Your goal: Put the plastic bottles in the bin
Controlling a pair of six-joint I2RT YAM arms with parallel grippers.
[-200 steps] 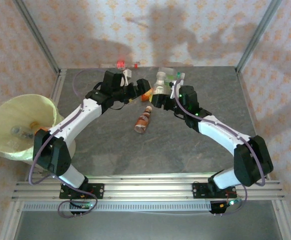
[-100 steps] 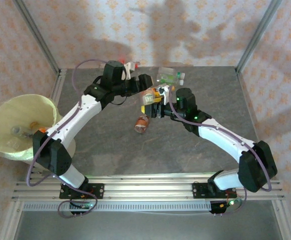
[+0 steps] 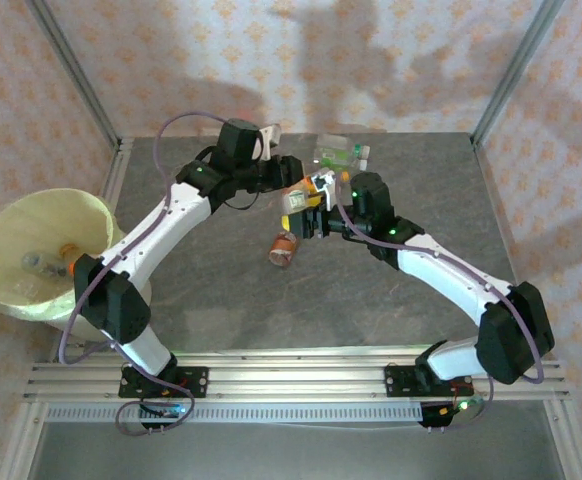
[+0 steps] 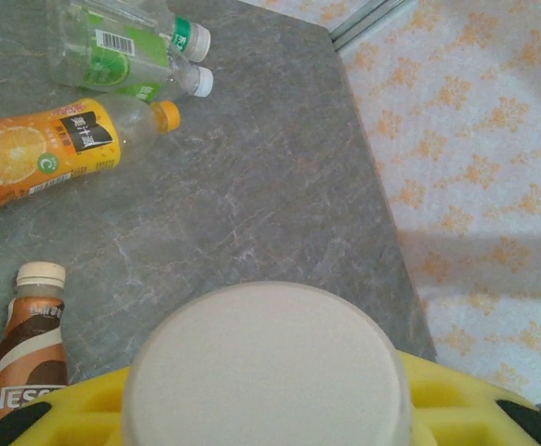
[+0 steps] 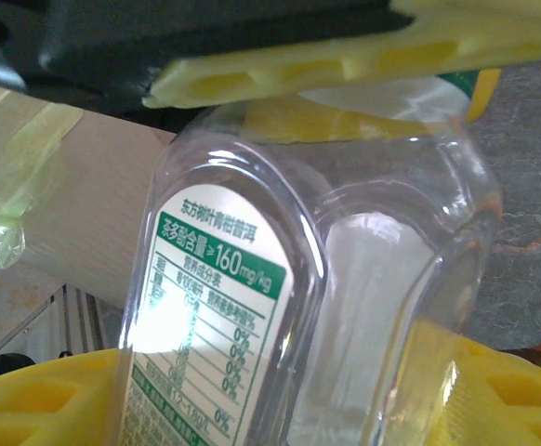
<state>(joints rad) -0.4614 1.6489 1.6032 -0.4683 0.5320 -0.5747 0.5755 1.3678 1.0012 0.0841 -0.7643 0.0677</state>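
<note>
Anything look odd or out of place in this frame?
Both grippers clamp the same clear bottle: left gripper on its white cap, right gripper on its body. That double grip looks like a handover. Nearby, a brown bottle lies on its side; nothing spilled.

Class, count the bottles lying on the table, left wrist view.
4: green-capped bottle, white-capped bottle top left; orange bottle below; brown bottle bottom left. More possibly hidden.

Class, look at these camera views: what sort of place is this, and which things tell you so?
Probably a robotics test cell: a left arm and right arm bolted to an aluminium rail, a grey table walled by patterned backdrop sheets, and plastic bottles laid out near a bin.
</note>
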